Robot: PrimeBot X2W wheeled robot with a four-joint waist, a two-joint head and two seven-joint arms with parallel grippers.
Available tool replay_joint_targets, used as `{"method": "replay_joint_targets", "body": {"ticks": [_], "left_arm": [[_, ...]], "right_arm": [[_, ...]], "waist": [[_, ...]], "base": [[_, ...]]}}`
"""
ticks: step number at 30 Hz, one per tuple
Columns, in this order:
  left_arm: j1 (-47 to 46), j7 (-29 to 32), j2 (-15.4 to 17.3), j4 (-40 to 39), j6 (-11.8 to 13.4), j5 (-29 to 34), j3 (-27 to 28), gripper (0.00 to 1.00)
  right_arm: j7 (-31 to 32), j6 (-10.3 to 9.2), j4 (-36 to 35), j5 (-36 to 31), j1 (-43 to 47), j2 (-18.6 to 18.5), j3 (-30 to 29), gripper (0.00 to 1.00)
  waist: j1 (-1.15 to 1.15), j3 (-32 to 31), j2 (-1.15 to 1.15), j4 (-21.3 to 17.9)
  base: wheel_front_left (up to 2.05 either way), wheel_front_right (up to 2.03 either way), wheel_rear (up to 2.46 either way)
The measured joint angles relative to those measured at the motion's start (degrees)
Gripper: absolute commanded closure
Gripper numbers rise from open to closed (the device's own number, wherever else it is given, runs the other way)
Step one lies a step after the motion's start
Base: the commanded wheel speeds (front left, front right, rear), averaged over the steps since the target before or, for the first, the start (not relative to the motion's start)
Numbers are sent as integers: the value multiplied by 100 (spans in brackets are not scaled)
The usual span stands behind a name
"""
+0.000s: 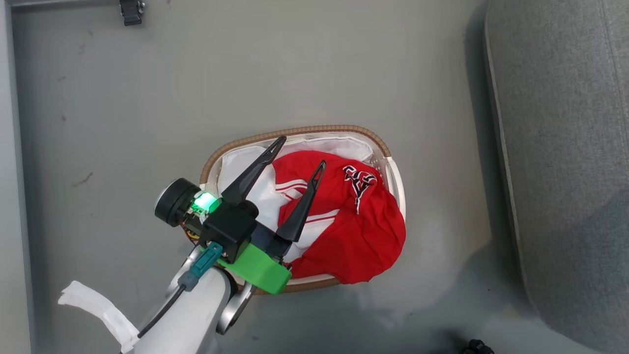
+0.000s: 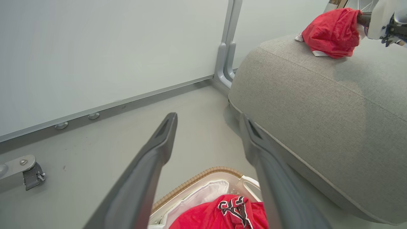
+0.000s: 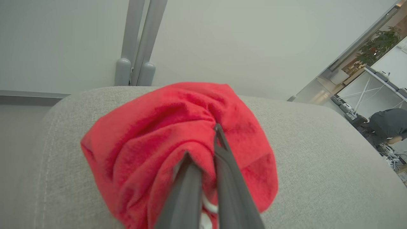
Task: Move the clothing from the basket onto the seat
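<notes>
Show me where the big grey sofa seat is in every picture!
Head view: the seat runs down the right edge, right of the basket.
Left wrist view: the seat takes the right side, beside the basket, with a red garment on its far top.
Right wrist view: the seat spreads across the lower half, under the red garment pinched by the right gripper.
Shared landmark: the red garment links both wrist views; the basket links head and left wrist.

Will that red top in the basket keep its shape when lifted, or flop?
Likely floppy: the red top lies crumpled, spilling over the basket rim. Probably light: another red piece bunches into folds in the shut right pincer on the seat.
</notes>
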Motion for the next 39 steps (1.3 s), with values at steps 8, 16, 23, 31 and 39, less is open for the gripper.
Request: {"method": "replay_joint_targets", "body": {"ticks": [8,16,23,31,39], "left_arm": [[-1,0,-4,110,0,-32,48,0],[40,0,-99,205,0,-181,282,0],[228,0,-264,375,0,-338,739,0],[723,0,-454,619,0,-415,1450,0],[1247,0,-619,762,0,-388,2191,0]], "right_arm": [[0,0,170,-175,210,276,-60,0],[0,0,34,-83,563,493,229,0],[0,0,48,130,1021,603,601,0],[0,-1,-249,508,1301,676,1260,0],[0,0,-797,889,1565,1098,1970,0]], "waist": [[0,-50,0,-113],[0,-392,0,-203],[-1,-867,0,-230],[-1,-1612,0,-140],[-1,-2266,0,27]], "base": [[0,0,0],[0,0,0],[0,0,0],[0,0,0],[0,0,0]]}}
